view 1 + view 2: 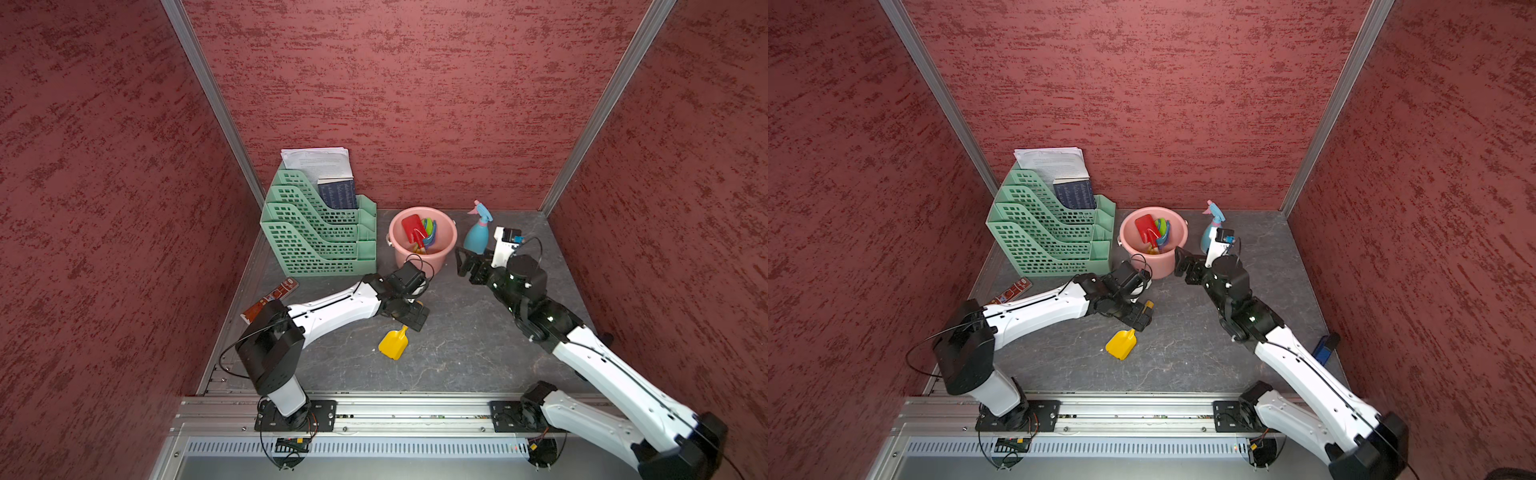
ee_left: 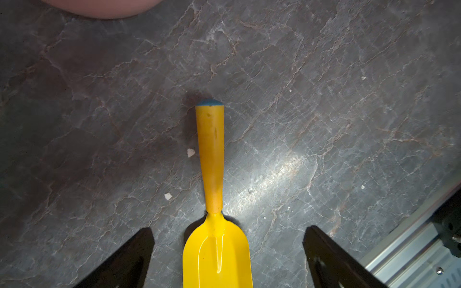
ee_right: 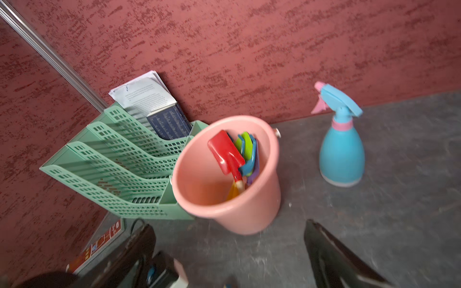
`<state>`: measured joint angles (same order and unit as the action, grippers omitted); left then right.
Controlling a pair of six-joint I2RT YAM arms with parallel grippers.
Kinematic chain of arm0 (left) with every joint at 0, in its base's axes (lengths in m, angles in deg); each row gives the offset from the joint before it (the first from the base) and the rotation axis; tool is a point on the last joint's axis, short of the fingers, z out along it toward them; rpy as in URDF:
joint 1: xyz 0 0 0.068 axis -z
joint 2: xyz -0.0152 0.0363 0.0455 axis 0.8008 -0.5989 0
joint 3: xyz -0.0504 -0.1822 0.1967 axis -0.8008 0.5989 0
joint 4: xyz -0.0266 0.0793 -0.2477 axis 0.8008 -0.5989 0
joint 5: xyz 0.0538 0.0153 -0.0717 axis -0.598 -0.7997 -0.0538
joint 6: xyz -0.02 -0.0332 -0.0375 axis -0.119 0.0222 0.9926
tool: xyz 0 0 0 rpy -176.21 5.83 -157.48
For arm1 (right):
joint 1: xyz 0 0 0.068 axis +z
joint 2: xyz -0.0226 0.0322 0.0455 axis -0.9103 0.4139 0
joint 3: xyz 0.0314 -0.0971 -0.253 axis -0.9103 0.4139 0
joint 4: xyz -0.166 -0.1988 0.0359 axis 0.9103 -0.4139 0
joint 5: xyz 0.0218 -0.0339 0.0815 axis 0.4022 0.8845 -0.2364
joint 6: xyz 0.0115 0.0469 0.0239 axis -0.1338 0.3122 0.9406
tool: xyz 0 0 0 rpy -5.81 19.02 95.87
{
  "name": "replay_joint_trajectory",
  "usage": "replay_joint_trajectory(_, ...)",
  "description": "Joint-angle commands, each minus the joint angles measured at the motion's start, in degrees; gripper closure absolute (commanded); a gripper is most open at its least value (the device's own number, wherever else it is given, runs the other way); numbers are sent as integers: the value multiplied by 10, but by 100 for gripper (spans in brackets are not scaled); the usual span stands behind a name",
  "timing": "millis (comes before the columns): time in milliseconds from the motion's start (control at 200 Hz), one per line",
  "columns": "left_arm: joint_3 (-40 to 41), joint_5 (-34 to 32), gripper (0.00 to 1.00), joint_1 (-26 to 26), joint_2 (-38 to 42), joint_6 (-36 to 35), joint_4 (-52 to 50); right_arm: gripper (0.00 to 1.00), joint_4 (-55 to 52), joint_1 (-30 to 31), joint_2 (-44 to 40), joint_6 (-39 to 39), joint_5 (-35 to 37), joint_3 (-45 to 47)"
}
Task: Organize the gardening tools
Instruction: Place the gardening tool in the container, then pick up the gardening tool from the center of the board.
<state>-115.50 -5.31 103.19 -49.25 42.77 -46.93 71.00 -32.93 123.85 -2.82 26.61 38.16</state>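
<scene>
The surface (image 1: 457, 357) is dark grey with pale marble veins. It is closed in by red textured walls at 9, 12 and 3 o'clock, with aluminium posts in the two far corners and an aluminium rail along the 6 o'clock edge.

In both top views, a green file rack (image 1: 311, 245) holding papers (image 1: 318, 160) and a dark book (image 1: 337, 193) stands at 11 o'clock. The pink bucket (image 1: 442, 253) is just beside the rack at 12 o'clock, and the light-blue spray bottle (image 1: 478, 235) stands upright at 1 o'clock. A red-brown packet (image 1: 270, 299) lies along the 9 o'clock edge.

Inside the bucket the red spade (image 3: 224, 154), green leaf trowel (image 3: 245, 145), blue fork (image 3: 249, 169) and purple scoop (image 3: 255, 174) lean together against the wall. The yellow scoop (image 1: 392, 343) lies flat near the middle of the surface, at 6 o'clock from the bucket. Its handle points to 1 o'clock and its blade to 7 o'clock.

The left arm reaches in from 7 o'clock with its wrist bent down. The left end effector (image 2: 229, 227) hangs over the scoop with jaws spread wide, one finger on each side where handle meets blade, neither touching.

The right arm stretches from 5 o'clock towards 12. The right end effector (image 1: 465, 264) is also spread and empty, at 3 o'clock from the bucket and close to the bottle.
</scene>
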Motion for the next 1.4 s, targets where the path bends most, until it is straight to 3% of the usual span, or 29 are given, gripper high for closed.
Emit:
replay_joint_trajectory(0,-30,-31,5,5,-45,-10,-34,2,-89,6,-65,44,-19,25)
replay_joint_trajectory(285,-64,-56,13,5,-128,-5,-12,2,-152,8,-147,42,-32,33)
replay_joint_trajectory(476,-93,-59,16,5,-159,-10,-6,2,-157,8,-158,37,-33,36)
replay_joint_trajectory(556,-105,-53,22,5,-170,-12,-8,2,-158,8,-158,35,-37,37)
replay_joint_trajectory(701,-112,-45,40,5,-187,-13,-13,2,-161,8,-160,30,-37,35)
replay_joint_trajectory(881,-112,-38,72,5,-202,-7,-16,2,-162,8,-161,28,-39,32)
replay_joint_trajectory(1006,-112,-39,100,6,-198,5,-19,2,-164,8,-160,30,-43,35)
replay_joint_trajectory(1191,-92,-35,100,6,-157,48,-32,2,-167,8,-159,26,-74,46)
replay_joint_trajectory(1397,-62,-67,100,15,-45,127,-60,2,-125,10,-170,24,-175,115)
